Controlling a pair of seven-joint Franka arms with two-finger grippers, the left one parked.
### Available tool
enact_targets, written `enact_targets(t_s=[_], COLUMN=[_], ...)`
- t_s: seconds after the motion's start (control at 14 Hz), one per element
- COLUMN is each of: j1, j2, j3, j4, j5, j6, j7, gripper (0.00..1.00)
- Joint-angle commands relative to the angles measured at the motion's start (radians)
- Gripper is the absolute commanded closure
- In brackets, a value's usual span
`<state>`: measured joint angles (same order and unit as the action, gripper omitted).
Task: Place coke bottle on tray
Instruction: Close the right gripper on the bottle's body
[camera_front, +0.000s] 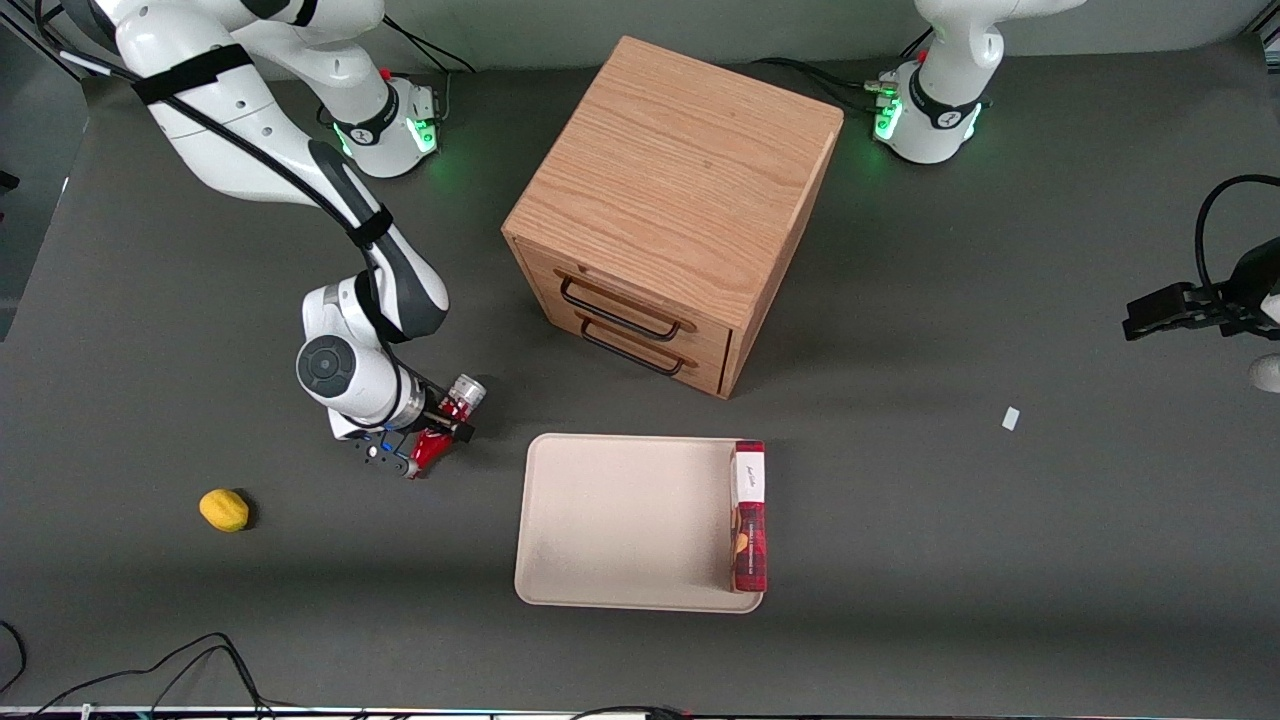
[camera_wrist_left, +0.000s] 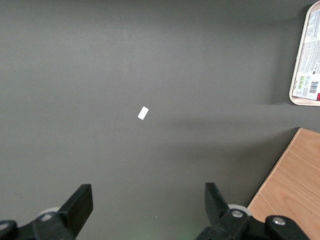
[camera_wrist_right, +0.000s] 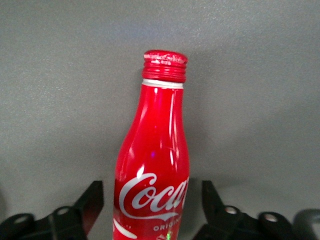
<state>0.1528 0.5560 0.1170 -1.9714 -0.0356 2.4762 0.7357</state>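
The coke bottle (camera_front: 447, 418) is a slim red bottle with white script, its silver end (camera_front: 467, 388) pointing toward the cabinet. It lies low at the table, off the tray on the working arm's side. My right gripper (camera_front: 432, 437) straddles its body. In the right wrist view the bottle (camera_wrist_right: 155, 140) runs lengthwise between the two black fingers (camera_wrist_right: 92, 200), with a narrow gap on each side, so the gripper (camera_wrist_right: 150, 189) is open around it. The beige tray (camera_front: 620, 520) lies flat beside it, nearer the front camera than the cabinet.
A red-and-white box (camera_front: 750, 515) lies along the tray's edge toward the parked arm. The wooden drawer cabinet (camera_front: 680, 200) stands farther from the front camera than the tray. A small yellow object (camera_front: 224, 509) and a white scrap (camera_front: 1011, 418) lie on the dark table.
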Motion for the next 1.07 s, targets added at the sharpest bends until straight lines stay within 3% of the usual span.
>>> enact_targets(t_s=[0.0, 0.29, 0.64, 1.0], j1=[0.005, 0.005, 0.002, 0.001], j2=[-0.005, -0.007, -0.027, -0.063], j3=[0.000, 0.000, 0.001, 0.001], j4=[-0.009, -0.004, 0.035, 0.201], j5=[-0.023, -0.023, -0.021, -0.023], j6=[0.021, 0.020, -0.003, -0.228], j7=[0.033, 0.033, 0.024, -0.007], gripper=[0.64, 0.98, 1.00, 1.00])
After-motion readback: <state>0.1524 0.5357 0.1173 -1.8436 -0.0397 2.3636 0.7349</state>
